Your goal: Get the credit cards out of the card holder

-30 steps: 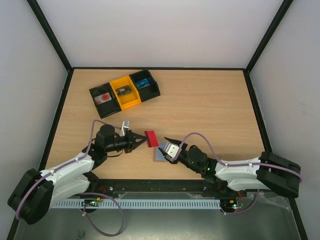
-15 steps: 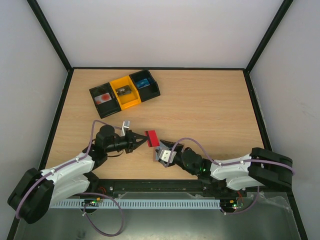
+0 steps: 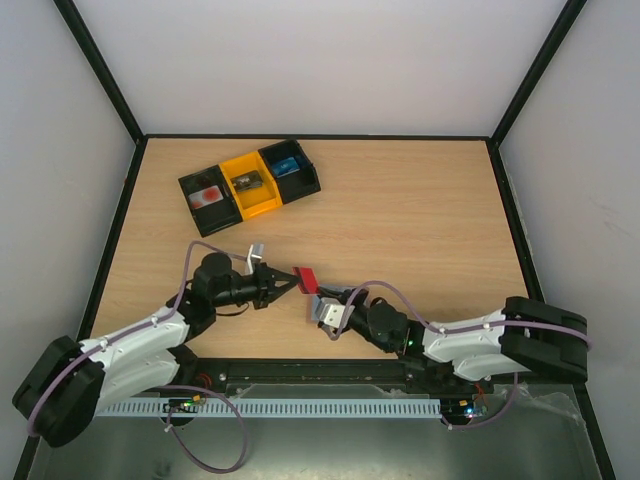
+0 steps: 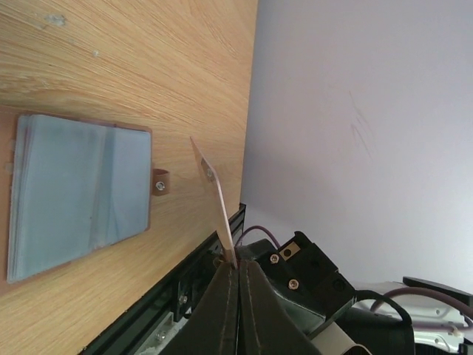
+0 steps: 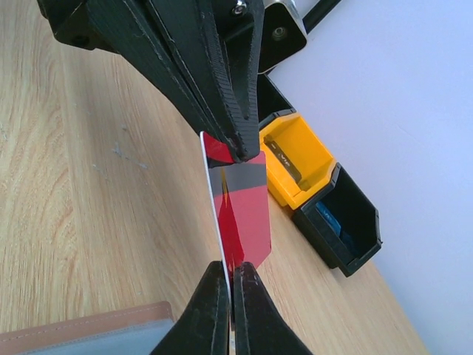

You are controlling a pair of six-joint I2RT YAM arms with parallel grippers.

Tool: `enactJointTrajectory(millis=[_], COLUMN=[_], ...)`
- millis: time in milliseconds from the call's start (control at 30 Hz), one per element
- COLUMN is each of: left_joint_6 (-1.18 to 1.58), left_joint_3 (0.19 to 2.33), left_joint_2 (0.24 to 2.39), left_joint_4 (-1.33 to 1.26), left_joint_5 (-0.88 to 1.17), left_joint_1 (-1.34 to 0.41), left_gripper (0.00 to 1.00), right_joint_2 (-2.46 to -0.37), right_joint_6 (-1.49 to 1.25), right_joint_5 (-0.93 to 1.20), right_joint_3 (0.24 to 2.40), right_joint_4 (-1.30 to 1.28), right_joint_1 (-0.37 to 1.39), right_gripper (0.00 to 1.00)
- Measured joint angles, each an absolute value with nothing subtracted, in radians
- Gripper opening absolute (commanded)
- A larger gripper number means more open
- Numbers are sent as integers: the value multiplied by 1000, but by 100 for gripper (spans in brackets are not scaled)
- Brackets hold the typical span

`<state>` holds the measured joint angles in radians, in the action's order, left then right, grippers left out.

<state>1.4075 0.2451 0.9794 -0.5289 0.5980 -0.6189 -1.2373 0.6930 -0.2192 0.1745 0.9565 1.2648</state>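
- L gripper: fingers pressed together on one long edge of the red card, pinching it clear of the table. In the L wrist cam the card shows edge-on, slanting up from the tips toward 11 o'clock.
- R gripper: fingers nearly together, w/ the card's lower corner running into the thin slit btwn the tips, so it pinches the opposite edge. In the R wrist cam the L tips sit on the card's 12 o'clock edge and the R tips at its 6 o'clock.
- Card: red w/ a grey band and a white edge, held on edge btwn the two grippers, above the wood and not lying on it.
- Card holder: lies open flat on the table, w/ the grey inside up, a brown border round it and a small brown snap tab on one side. It is at about 6 o'clock on the table, near the front edge. In the top cam the R gripper covers most of it. In the R wrist cam a corner of it shows at 7 o'clock, below the held card. Neither gripper touches it.
- Whether more cards are in the holder: can't tell.
- Row of bins: black, yellow, black, at about 11 o'clock on the table, well apart from both grippers. There is a red item in the L black bin and a blue one in the R black bin.
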Motion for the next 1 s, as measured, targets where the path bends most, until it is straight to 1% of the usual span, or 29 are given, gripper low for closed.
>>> enactJointTrajectory(millis=[67,167,267,367,533,567,600,633,667,733,1000], left_joint_6=[1407,1399,1395,1387,1360,1350,1336,1318,1300,1255,1059], left_joint_3=[245,245,245,245,246,247,252,260,273,312,445], left_joint_2=[964,935,910,894,837,820,802,789,775,749,611], left_joint_4=[-524,-510,-490,-471,-428,-414,-393,-369,-340,-272,-43], left_joint_5=[595,590,573,561,528,519,509,500,488,461,281], left_joint_1=[-622,-624,-624,-624,-624,-624,-624,-624,-624,-624,-624], left_gripper=[9,23,42,58,73,78,86,91,95,100,100], right_joint_2=[-1221,-1195,-1163,-1139,-1124,-1123,-1120,-1116,-1108,-1087,-967], right_joint_6=[694,691,678,660,604,585,561,538,505,421,-39], right_joint_5=[-215,-212,-209,-197,-178,-177,-177,-178,-184,-205,-295], right_joint_3=[168,167,161,155,131,131,131,132,134,145,228], right_joint_4=[956,956,956,955,955,952,948,944,933,897,740], right_joint_1=[1268,1271,1271,1271,1271,1271,1271,1271,1271,1271,1271], right_gripper=[2,2,2,2,2,2,2,2,2,2,2])
